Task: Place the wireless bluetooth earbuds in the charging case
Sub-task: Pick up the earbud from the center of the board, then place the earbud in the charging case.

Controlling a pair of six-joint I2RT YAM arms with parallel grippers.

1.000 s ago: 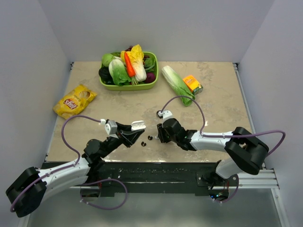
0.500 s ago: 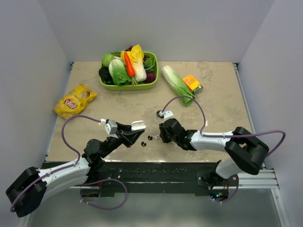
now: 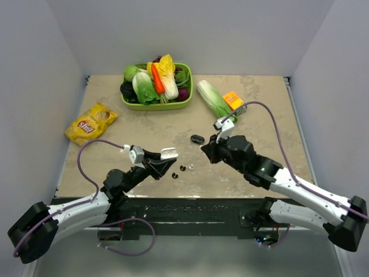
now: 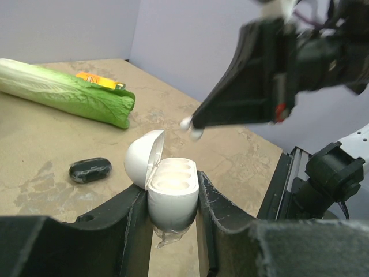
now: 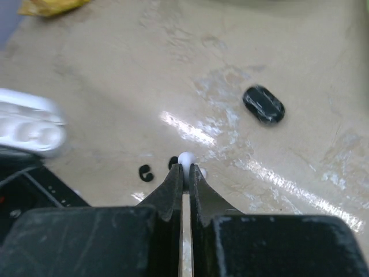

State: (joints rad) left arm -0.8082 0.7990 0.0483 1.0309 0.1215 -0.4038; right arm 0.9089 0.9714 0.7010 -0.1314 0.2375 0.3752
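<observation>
The right gripper (image 5: 185, 167) is squeezed almost shut, and a tiny white earbud (image 5: 185, 157) is pinched at the very tips of its fingers. The left gripper (image 4: 173, 203) is closed around the white charging case (image 4: 172, 180) and holds it up off the table (image 3: 271, 124). The case lid is flipped open and the two little cups inside face up. From above, the white charging case sits at about 9 o'clock from the right gripper. It is near but not touching, so I think the bud has to go sideways that way and then down into a cup. The case looks longer from 9 to 3 o'clock, with the cups side by side. The right arm has the bud, so it should do the moving while the left arm holds the case steady. Two black earbuds (image 3: 179, 171) and one more white bud (image 3: 191, 167) lie on the table at about 7 o'clock from the right gripper. A shut black case (image 3: 197, 139) lies at about 11 o'clock. The yellow chip bag (image 3: 90, 123) has a red badge that looks like Lay's. The orange box (image 3: 234, 101) beside the cabbage (image 3: 214, 104) has writing too small to read.
</observation>
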